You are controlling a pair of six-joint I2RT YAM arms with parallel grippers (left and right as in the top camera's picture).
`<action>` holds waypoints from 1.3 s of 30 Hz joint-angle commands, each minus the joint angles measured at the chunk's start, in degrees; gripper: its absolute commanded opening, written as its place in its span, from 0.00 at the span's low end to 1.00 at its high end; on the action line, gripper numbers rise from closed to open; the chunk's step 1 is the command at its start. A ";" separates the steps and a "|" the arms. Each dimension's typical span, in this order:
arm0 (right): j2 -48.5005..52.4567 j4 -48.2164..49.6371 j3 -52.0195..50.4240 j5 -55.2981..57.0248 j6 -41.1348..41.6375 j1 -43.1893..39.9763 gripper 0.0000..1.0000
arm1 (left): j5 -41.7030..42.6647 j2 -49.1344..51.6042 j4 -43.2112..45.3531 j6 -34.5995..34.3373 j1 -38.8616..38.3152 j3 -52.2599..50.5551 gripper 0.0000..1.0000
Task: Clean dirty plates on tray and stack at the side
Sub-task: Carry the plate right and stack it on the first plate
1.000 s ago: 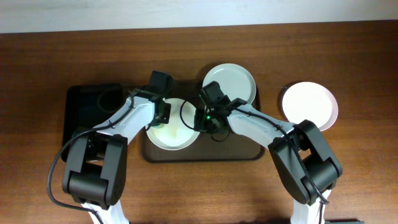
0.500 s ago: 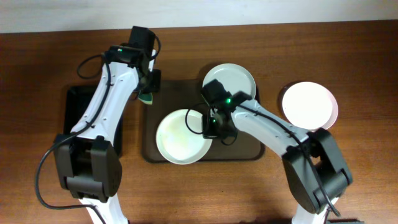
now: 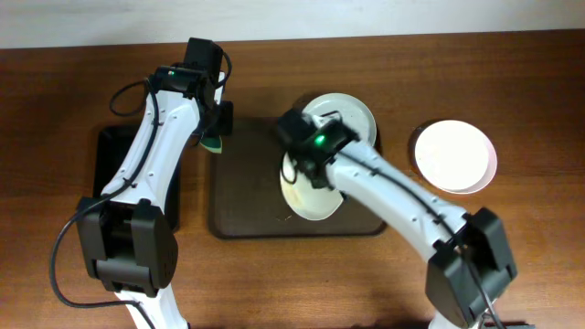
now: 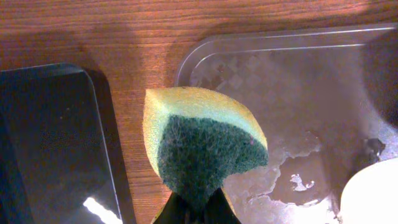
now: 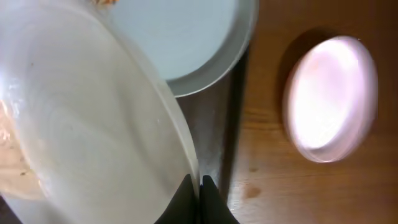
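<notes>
The brown tray (image 3: 247, 196) lies mid-table. My right gripper (image 3: 294, 172) is shut on the rim of a white plate (image 3: 313, 196) and holds it lifted and tilted over the tray; the plate fills the right wrist view (image 5: 81, 124) with the jaws (image 5: 200, 183) pinching its edge. A second plate (image 3: 352, 114) rests at the tray's back right corner (image 5: 186, 37). A third plate (image 3: 454, 155) lies on the table to the right (image 5: 329, 96). My left gripper (image 3: 217, 137) is shut on a yellow-green sponge (image 4: 202, 143) above the tray's back left corner (image 4: 205, 53).
A narrow black tray (image 3: 123, 174) lies left of the brown tray, also in the left wrist view (image 4: 50, 143). Water film sits on the tray floor (image 4: 292, 180). The table's back edge meets a white wall.
My right gripper has lifted and tilted the plate and carried it rightward over the tray. My left gripper withdrew with the sponge to the tray's back left corner a second ago and now holds still.
</notes>
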 commanded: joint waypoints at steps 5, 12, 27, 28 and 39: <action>-2.14 -3.52 1.25 38.64 9.44 15.69 0.04 | 0.61 -0.46 0.07 -0.28 0.04 0.24 0.01; -3.06 -10.58 1.25 42.77 22.93 17.40 0.04 | 0.61 -0.46 0.07 -0.28 0.04 0.24 0.01; -12.52 4.33 -4.00 -20.15 -3.56 -57.09 0.04 | 0.61 -0.46 0.13 -0.28 0.04 -0.61 0.01; -10.62 4.35 -4.74 -20.00 -3.54 -58.12 0.04 | 0.61 -0.46 0.11 -0.28 0.04 -0.61 0.01; -1.07 6.64 -1.86 -33.53 -12.33 -59.39 0.79 | 0.61 -0.46 0.35 -0.28 0.04 -0.61 0.01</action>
